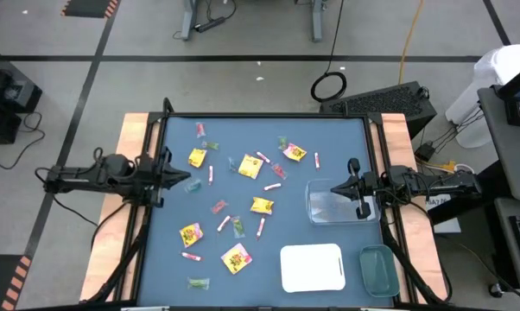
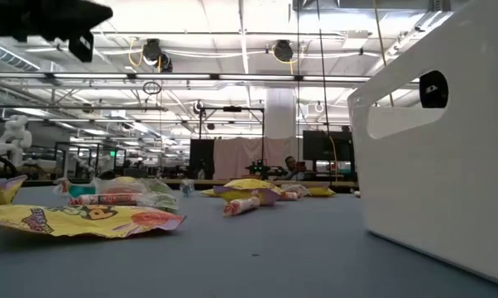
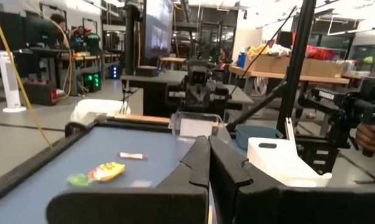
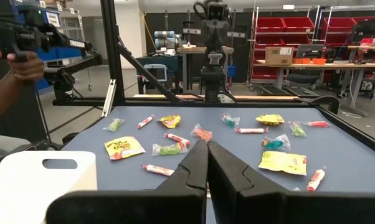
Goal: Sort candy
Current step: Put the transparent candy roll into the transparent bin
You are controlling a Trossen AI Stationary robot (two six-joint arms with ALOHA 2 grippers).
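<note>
Candy scattered on the desk, both grippers clenched and empty.
From above, the candy (image 1: 250, 166) lies across the blue desk (image 1: 174, 259); the left gripper (image 1: 187, 179) and right gripper (image 1: 334, 189) sit at opposite edges. At desk level, a yellow packet (image 2: 83, 220) lies near. Both wrist views show fingers pressed together, grasping nothing.

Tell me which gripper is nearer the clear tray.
Right. The right gripper hangs at the clear tray, over its rim; the left gripper is across the table at the candy's far edge.
</note>
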